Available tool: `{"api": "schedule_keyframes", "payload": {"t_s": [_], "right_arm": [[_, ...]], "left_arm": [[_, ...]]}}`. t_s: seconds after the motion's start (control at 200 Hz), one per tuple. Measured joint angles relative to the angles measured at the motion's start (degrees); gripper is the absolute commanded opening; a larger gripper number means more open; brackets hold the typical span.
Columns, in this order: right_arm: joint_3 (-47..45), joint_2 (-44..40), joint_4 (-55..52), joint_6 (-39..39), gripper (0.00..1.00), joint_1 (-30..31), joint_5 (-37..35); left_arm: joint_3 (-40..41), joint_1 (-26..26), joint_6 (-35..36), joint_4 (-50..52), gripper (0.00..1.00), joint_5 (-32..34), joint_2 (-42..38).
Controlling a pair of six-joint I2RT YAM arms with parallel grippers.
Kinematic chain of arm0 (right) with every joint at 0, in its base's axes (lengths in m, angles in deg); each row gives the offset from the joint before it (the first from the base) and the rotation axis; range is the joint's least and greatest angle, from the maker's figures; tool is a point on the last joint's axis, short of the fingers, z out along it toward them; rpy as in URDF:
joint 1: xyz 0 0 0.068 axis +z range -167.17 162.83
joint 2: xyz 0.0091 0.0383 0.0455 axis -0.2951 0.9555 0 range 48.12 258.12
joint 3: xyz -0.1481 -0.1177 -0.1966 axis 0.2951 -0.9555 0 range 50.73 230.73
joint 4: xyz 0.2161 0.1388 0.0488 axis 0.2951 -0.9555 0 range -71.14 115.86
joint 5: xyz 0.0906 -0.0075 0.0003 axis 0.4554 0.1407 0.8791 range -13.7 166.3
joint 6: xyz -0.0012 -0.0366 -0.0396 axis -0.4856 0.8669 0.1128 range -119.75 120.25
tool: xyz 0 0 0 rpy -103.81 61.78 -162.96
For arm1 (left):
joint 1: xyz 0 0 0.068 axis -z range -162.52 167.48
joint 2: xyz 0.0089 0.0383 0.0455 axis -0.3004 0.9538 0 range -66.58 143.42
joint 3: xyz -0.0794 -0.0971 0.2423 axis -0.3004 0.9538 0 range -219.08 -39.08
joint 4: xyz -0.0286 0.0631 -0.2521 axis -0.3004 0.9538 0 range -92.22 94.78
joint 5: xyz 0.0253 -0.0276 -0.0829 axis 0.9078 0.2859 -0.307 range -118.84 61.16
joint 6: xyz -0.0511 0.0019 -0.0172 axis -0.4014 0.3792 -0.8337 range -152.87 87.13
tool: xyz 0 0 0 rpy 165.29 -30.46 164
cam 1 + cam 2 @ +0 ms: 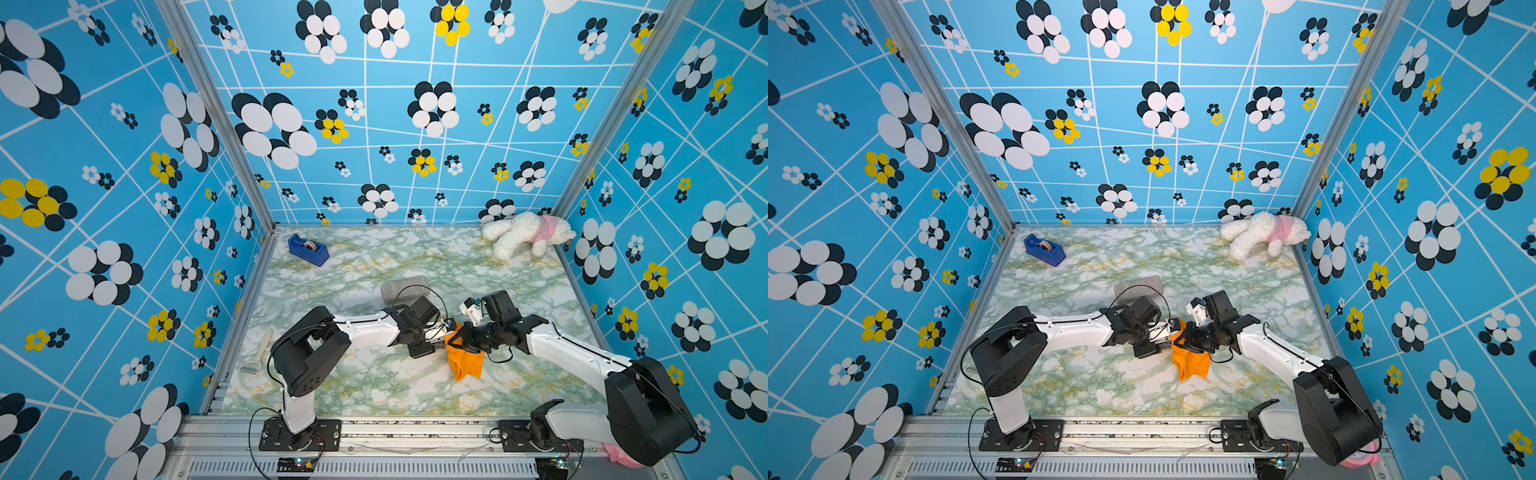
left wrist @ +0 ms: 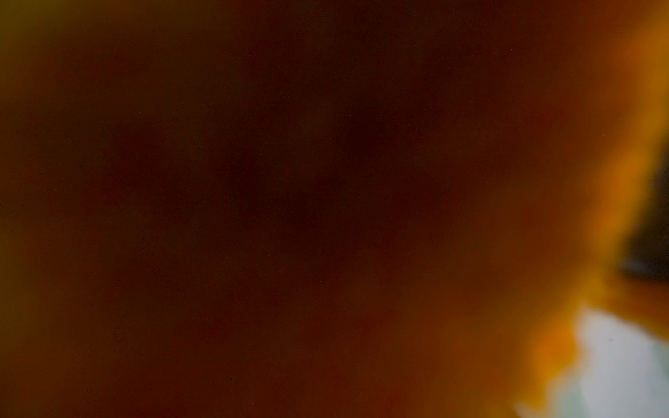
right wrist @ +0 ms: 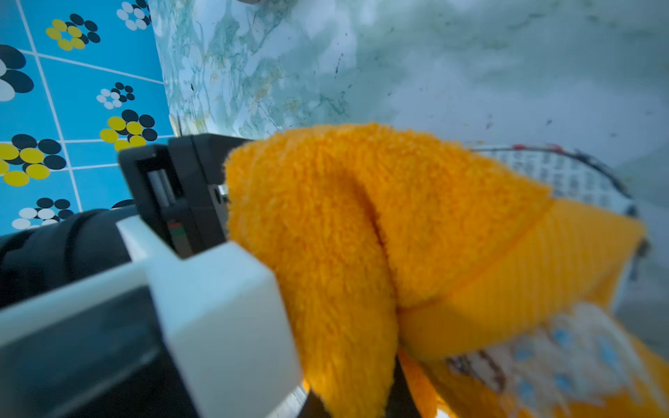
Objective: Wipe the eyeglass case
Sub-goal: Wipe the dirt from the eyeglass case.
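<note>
The left gripper (image 1: 444, 329) has its jaws clamped on the patterned eyeglass case (image 1: 434, 335), held over the middle of the tabletop (image 1: 374, 386). The right gripper (image 1: 457, 337) has its jaws closed on an orange cloth (image 1: 467, 365), which drapes over the case's end and hangs downward. The cloth fills the left wrist view.

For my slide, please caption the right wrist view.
A fluffy orange cloth draped over a white patterned eyeglass case, above the green marbled tabletop.
</note>
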Motion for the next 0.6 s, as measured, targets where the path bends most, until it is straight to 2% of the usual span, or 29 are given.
{"api": "schedule_keyframes", "payload": {"t_s": [0.15, 0.255, 0.375, 0.48, 0.605], "right_arm": [[0.28, 0.33, 0.11, 0.00, 0.00, -0.07, 1.09], [-2.29, 0.37, 5.25, -0.52, 0.00, -0.07, 2.56], [-6.73, 1.84, 14.40, -2.71, 0.05, -0.02, 6.43], [-7.50, 3.45, 18.10, -3.28, 0.11, 0.00, 8.00], [-7.37, 5.16, 20.09, -3.21, 0.00, 0.02, 8.50]], "left_arm": [[0.61, 0.04, -0.04, -3.08, 0.37, 0.11, -0.02], [2.21, -0.07, -0.20, -6.14, 0.36, -0.11, -0.02], [2.60, 0.02, 0.15, -7.26, 0.37, -0.59, 0.00], [3.43, -0.15, -0.57, -9.35, 0.36, -0.94, 0.00], [3.78, -0.52, -1.03, -10.34, 0.35, -0.92, 0.02]]}}
